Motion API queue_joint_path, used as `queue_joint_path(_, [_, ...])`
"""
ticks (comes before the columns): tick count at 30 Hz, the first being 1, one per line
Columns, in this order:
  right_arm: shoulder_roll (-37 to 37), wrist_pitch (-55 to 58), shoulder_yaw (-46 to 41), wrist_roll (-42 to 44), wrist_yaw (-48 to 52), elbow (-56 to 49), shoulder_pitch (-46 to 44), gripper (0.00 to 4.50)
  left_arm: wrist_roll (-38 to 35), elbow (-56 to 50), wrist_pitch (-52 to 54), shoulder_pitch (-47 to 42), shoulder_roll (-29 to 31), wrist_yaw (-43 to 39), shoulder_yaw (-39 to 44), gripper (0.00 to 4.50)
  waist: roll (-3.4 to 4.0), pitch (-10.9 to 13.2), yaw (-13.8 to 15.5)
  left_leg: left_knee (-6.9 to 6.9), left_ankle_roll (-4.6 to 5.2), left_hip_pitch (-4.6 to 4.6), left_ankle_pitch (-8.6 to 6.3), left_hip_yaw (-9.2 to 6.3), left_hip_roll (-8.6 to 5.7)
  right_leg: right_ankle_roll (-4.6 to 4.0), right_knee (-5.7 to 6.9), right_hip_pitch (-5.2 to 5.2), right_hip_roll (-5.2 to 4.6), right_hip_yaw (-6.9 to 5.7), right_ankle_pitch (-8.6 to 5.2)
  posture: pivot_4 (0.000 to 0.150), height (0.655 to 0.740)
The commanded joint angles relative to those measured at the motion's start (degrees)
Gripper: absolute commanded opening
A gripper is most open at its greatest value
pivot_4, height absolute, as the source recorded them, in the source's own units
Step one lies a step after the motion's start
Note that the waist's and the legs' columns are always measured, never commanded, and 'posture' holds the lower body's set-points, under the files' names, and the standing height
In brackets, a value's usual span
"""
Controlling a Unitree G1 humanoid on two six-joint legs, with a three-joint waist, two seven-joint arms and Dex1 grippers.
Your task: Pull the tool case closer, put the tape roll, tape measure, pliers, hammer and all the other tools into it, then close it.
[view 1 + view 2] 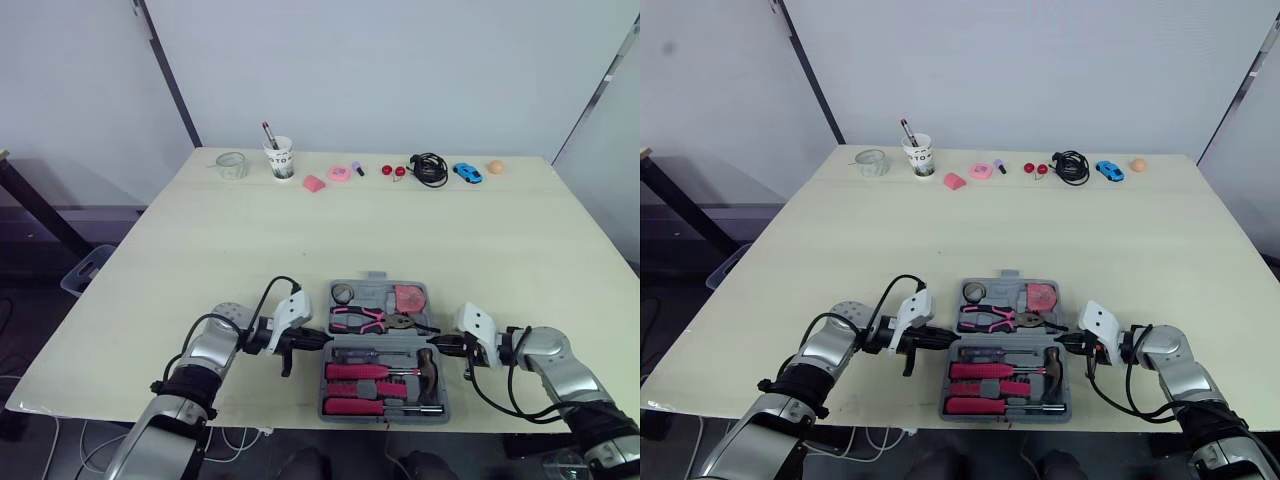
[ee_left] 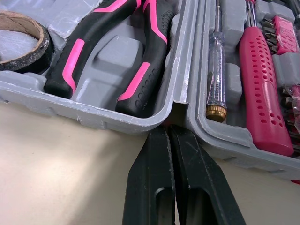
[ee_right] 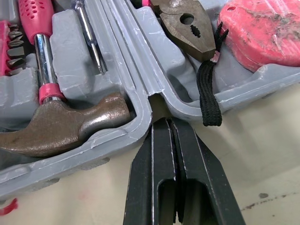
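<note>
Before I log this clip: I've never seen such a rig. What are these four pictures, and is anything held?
It is a humanoid robot; each arm ends in a black two-fingered gripper. The two wide pictures come from its head camera, looking down at a table; the two close-ups come from wrist cameras. An open tool case holds a tape roll, pliers, tape measure, hammer and screwdrivers. The left gripper and right gripper are shut, holding nothing, tips at the case's sides where its halves join. Small items line the table's far edge.
</note>
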Motion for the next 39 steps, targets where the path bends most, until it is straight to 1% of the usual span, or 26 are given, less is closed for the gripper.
queue_joint_path(1, [0.2, 0.1, 1.3, 0.5, 1.4, -2.4, 0.7, 0.01, 1.4, -0.4, 0.3, 1.8, -0.4, -1.6, -3.4, 0.12, 0.0, 0.0, 0.0, 0.0, 0.0, 0.0, 0.0, 0.0, 0.0, 0.0, 0.0, 0.0, 0.0, 0.0, 0.0, 0.15, 0.74])
queue_joint_path(26, [-0.2, 0.2, 1.0, 0.2, 1.2, -1.9, 0.7, 0.01, 1.8, 0.5, -0.5, 2.2, -0.1, 0.1, -2.8, 0.12, 0.01, 0.0, 0.0, 0.0, 0.0, 0.01, 0.0, 0.0, 0.0, 0.0, 0.0, 0.0, 0.0, 0.0, 0.0, 0.15, 0.74])
queue_joint_path(30, [-1.5, -0.3, -0.1, 0.1, 0.7, -1.6, 1.2, 0.01, 1.3, 1.2, -1.4, 1.7, 0.7, 1.2, -1.3, 0.12, 0.01, 0.0, 0.0, 0.0, 0.0, 0.01, 0.0, 0.0, 0.0, 0.0, 0.0, 0.0, 0.0, 0.0, 0.0, 0.15, 0.74])
queue_joint_path(34, [-2.5, -0.7, -1.7, 1.1, 0.0, -2.0, 2.1, 0.01, 0.2, -0.3, -0.7, 2.2, 1.9, 2.0, 0.3, 0.12, 0.01, 0.0, 0.0, 0.0, 0.0, 0.01, 0.0, 0.0, 0.0, 0.0, 0.0, 0.0, 0.0, 0.0, 0.0, 0.15, 0.74])
queue_joint_path(39, [-4.3, -0.4, -5.1, 3.6, -0.9, -2.8, 4.0, 0.01, -2.4, -3.2, -3.2, 4.2, 4.0, 2.4, 3.6, 0.12, 0.01, 0.0, -0.5, 0.0, 0.0, 0.01, 0.0, 0.0, 0.02, 0.0, 0.01, 0.0, 0.01, 0.0, 0.0, 0.15, 0.74])
